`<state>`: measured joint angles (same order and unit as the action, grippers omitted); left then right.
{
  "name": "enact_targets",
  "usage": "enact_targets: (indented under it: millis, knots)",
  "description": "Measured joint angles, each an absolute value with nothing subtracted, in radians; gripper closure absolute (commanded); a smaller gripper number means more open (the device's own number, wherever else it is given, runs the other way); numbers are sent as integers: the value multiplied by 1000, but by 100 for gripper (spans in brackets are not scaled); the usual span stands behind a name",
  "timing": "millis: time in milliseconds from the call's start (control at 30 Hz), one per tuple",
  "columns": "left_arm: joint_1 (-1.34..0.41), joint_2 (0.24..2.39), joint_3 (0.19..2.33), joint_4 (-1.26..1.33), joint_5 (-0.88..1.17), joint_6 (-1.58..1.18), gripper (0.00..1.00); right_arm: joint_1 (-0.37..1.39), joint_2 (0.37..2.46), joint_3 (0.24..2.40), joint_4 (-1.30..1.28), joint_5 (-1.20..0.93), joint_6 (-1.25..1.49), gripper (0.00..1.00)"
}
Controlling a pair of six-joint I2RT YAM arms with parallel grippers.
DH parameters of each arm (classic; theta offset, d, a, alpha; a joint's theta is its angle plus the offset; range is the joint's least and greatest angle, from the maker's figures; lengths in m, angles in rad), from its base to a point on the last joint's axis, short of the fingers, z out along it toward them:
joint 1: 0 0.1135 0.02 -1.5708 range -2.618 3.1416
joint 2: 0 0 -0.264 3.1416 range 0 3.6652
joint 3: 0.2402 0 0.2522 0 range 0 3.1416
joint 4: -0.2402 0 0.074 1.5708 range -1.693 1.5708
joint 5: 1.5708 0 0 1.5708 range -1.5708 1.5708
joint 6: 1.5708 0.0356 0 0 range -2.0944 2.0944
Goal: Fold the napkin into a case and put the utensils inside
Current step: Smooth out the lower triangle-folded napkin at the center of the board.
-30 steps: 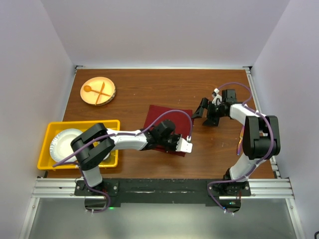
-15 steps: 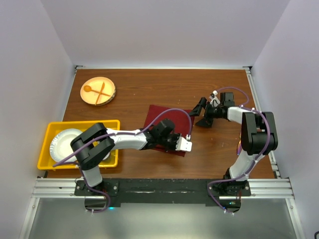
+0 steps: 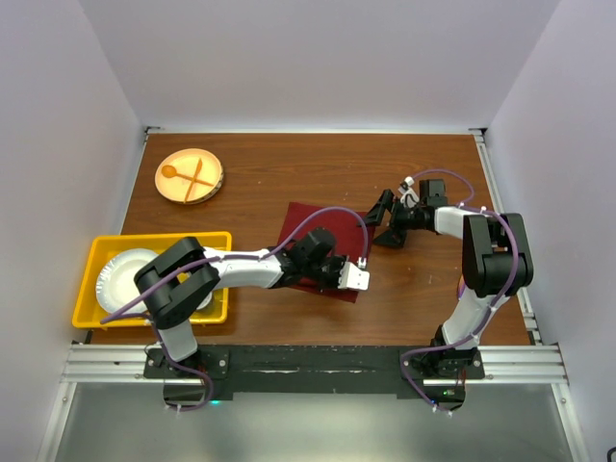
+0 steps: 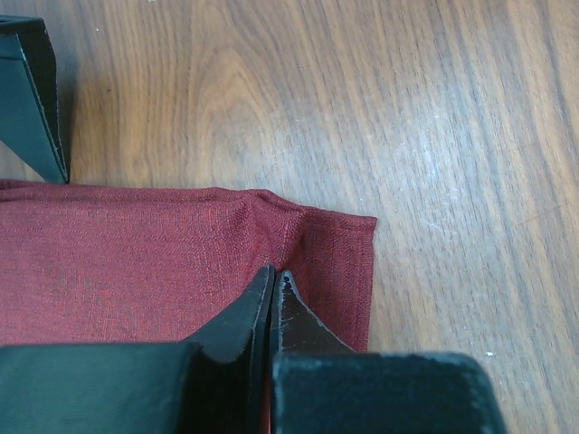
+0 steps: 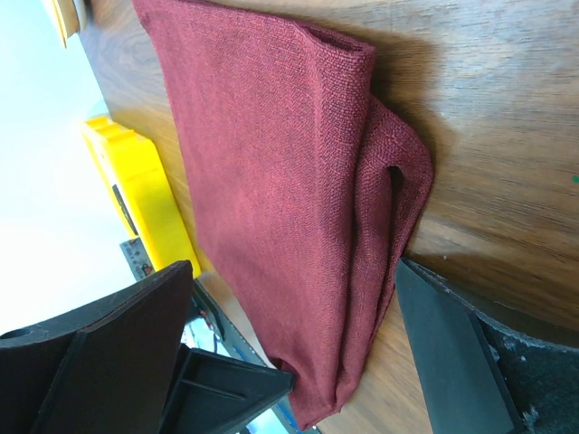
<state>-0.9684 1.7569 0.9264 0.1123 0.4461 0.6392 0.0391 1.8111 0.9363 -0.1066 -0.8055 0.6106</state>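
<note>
Presently, the napkin (image 3: 300, 217) lies folded into a rough rectangle near the middle of the wooden surface (image 3: 260, 173), slightly skewed, with its long sides running away from the arm bases. In the right wrist view the napkin (image 5: 271, 181) shows layered folds, and one edge bulges open in a loose loop.

Left arm: stretched across from the left, over the cloth. The left pincer (image 3: 351, 279) sits at the napkin's near right corner. In the left wrist view the left pincer (image 4: 274, 280) is fully closed, tips meeting and pressed down on the cloth (image 4: 136, 262) just inside that corner. The fabric puckers into a small ridge ahead of the tips. I cannot tell whether any cloth is caught between them.

Right arm: bent back toward the centre. The right pincer (image 3: 389, 219) is spread wide and low, just beside the napkin's right edge and holding nothing. In its own camera, the right pincer (image 5: 289, 271) frames the cloth between its two dark fingers. One of those fingers (image 4: 32, 99) shows in the upper left corner of the left wrist view, standing on bare wood just beyond the cloth's edge.

Elsewhere: a yellow tray (image 3: 159, 237) at the left edge holds a white plate (image 3: 120, 269). At the far left a round wooden plate (image 3: 214, 185) carries an orange spoon (image 3: 173, 173) and an orange fork (image 3: 198, 175).
</note>
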Motion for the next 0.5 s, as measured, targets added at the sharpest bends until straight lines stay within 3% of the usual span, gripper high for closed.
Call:
enact_targets:
  millis: [500]
  knots:
    - [-960, 1755, 918, 115, 461, 639, 100, 52, 1811, 945, -126, -819, 601, 2]
